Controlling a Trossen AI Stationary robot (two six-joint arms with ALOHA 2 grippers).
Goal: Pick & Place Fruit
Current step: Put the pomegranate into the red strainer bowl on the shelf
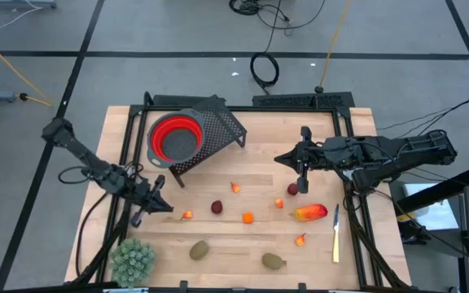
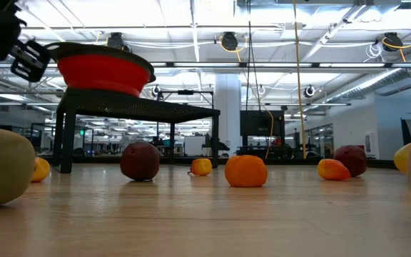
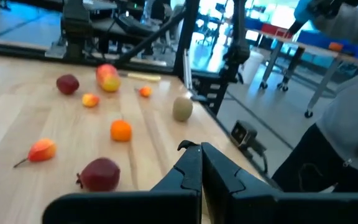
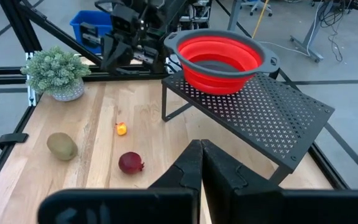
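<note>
Small toy fruit lies scattered on the wooden table (image 1: pixel 218 175): two dark red balls (image 1: pixel 216 207) (image 1: pixel 292 190), five orange bits (image 1: pixel 247 217), a long red-orange-yellow piece (image 1: pixel 309 213) and two brownish-green ovals (image 1: pixel 199 250) (image 1: pixel 273 260). My left gripper (image 1: pixel 169 208) is shut and empty, well above the table's left side, left of a tiny orange bit (image 1: pixel 187 215); in its wrist view (image 3: pixel 201 148) a dark red ball (image 3: pixel 100 174) lies just ahead. My right gripper (image 1: pixel 279 159) hangs shut and empty, high over the right half (image 4: pixel 201 144).
A red bowl (image 1: pixel 175 137) sits on a black perforated stand (image 1: pixel 218 130) at the far left-centre. A pale green spiky plant (image 1: pixel 132 259) stands at the near left corner. A yellow-handled knife lies near the right edge. A person's sleeve (image 3: pixel 353 93) shows beyond the table.
</note>
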